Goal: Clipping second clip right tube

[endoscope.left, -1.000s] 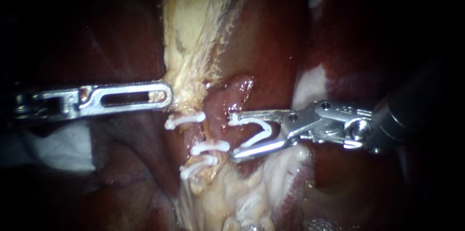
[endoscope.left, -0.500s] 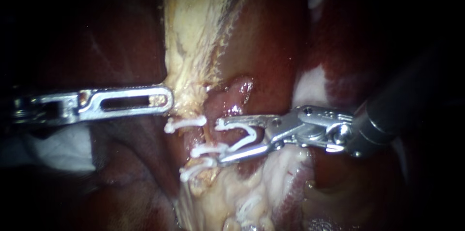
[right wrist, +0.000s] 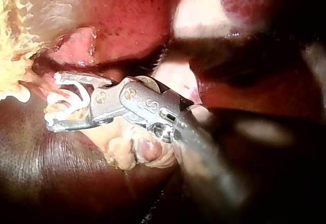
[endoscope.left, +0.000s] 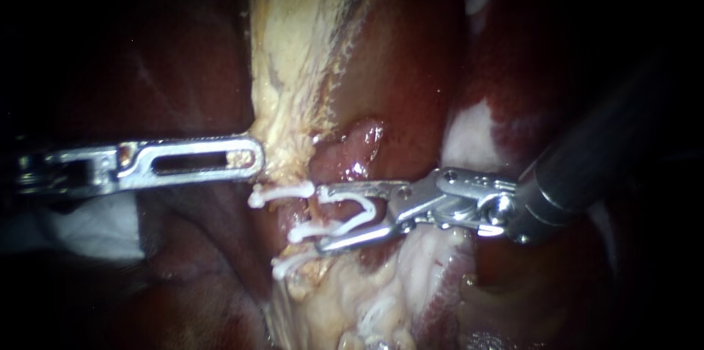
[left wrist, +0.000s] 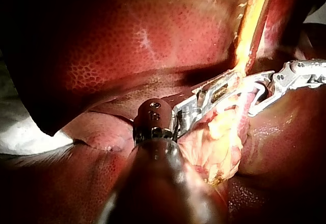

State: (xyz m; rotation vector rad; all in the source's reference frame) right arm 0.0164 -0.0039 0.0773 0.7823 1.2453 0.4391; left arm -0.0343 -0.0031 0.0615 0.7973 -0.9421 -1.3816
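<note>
Dark red liver (endoscope.left: pixel 411 64) fills the background, and a pale band of tissue (endoscope.left: pixel 293 49) runs down over it. Just right of the band's lower end lies a lobe of tissue, pink and wet. The right instrument (endoscope.left: pixel 320 219) comes at the band from that same side. Its tool stands wide, each jaw bearing one arm of a white clip (endoscope.left: pixel 370 207), so the tool grips the clip, and the right tube, a thin strand, lies just left of the clip's open mouth. The jaw tips lie at the band's edge, beside three closed clips (endoscope.left: pixel 280 192) set across the strand there. On the band's other side the left instrument (endoscope.left: pixel 253 159) rests its tip against the band; whether its tool grips anything I cannot tell. The right wrist view shows the clip spread in a V, with the pink lobe beyond the upper jaw. The left wrist view shows instead a lumpy yellow mass (left wrist: pixel 224 142) hanging below the band, beside the left instrument.
</note>
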